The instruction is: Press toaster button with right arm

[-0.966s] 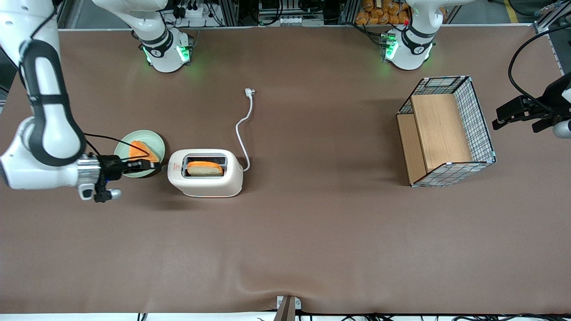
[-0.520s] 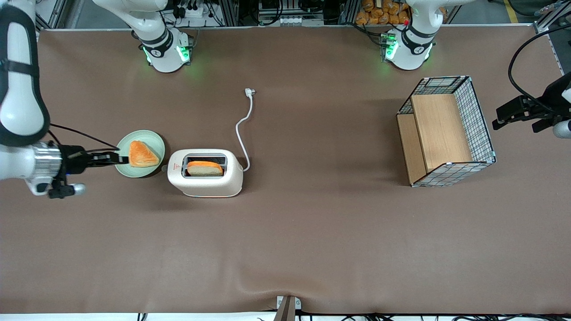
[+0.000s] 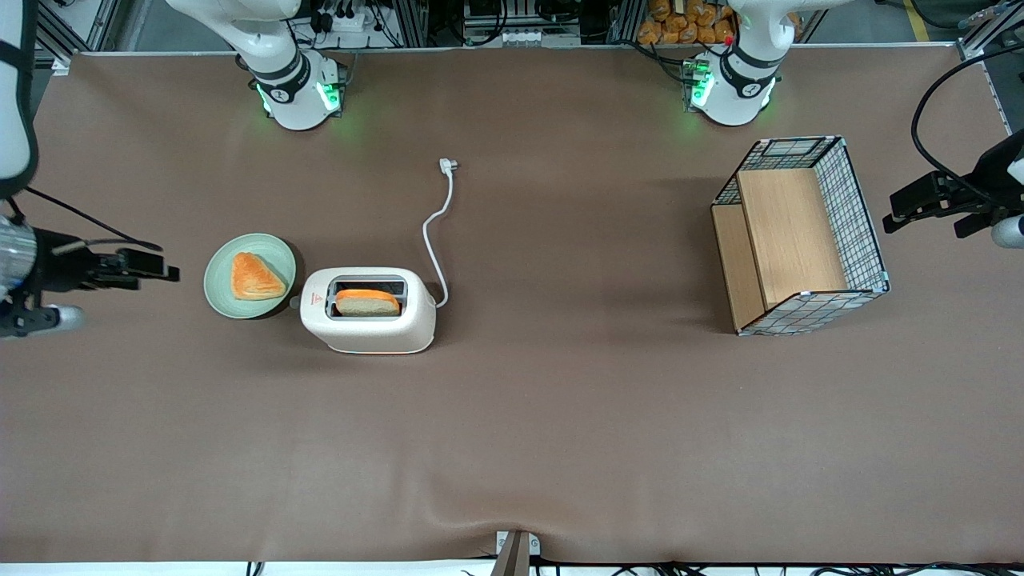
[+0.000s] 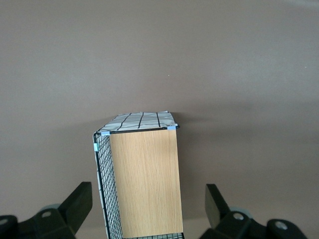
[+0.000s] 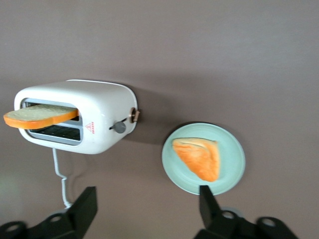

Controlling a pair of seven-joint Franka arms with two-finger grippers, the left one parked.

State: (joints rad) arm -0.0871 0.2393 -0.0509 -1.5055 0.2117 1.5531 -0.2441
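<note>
One slice of bread [image 3: 366, 302] stands in the slot of the toaster [image 3: 368, 310], which sits on the brown table [image 3: 560, 416] toward the working arm's end. At the toaster's narrow end, beside the red triangle mark, the toaster button [image 5: 119, 127] sticks out as a small grey knob, with nothing touching it. Just beside that end lies a pale green plate [image 3: 220, 272] carrying a triangular orange pastry [image 3: 255, 277]. The toaster's white cord [image 3: 434, 228] runs from its other end away from the front camera to a plug lying loose on the table.

Well apart from the plate, at the working arm's edge of the table, the right arm [image 3: 12, 96] reaches in with its silver wrist ring high above it and its forearm roughly level. Its gripper [image 3: 164, 272] points nearly straight down at the table, hovering clear of the plate and toaster. The wrist camera shows its two fingers [image 5: 83, 206] spread wide apart, holding nothing.

Toward the parked arm's end stands a wire basket [image 3: 860, 232] with wooden panels inside.
</note>
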